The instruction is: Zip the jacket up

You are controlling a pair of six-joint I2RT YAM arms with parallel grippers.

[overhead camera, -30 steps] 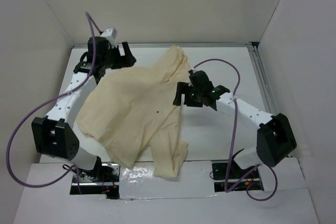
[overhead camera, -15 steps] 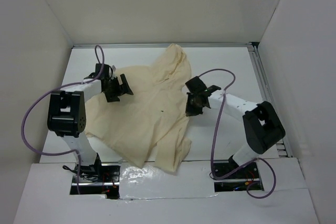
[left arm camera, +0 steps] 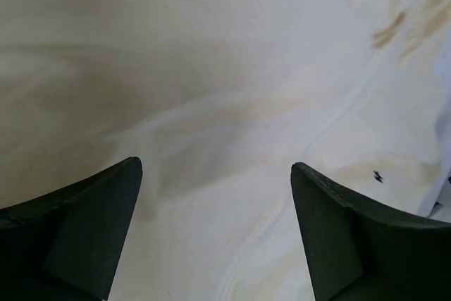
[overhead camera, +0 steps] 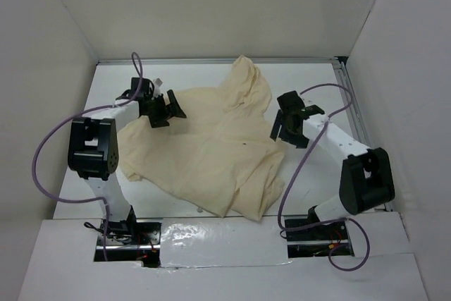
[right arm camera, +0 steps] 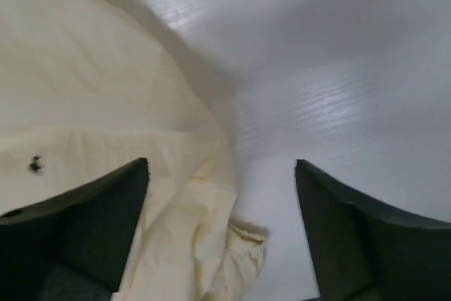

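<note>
The cream jacket lies wrinkled across the middle of the table, its hood-like part pointing to the back. My left gripper is open over the jacket's upper left part; in the left wrist view pale fabric fills the frame between its jaws. My right gripper is open at the jacket's right edge. In the right wrist view the jacket's edge and a gathered cuff lie under the left jaw, with bare table under the right. No zipper shows clearly.
White walls close in the white table on three sides. A metal rail runs along the right edge. Purple cables loop off both arms. A small dark spot marks the jacket's middle.
The jacket has shifted to the right and spread wider. My right gripper moved right to the jacket's right edge. My left gripper moved down.
</note>
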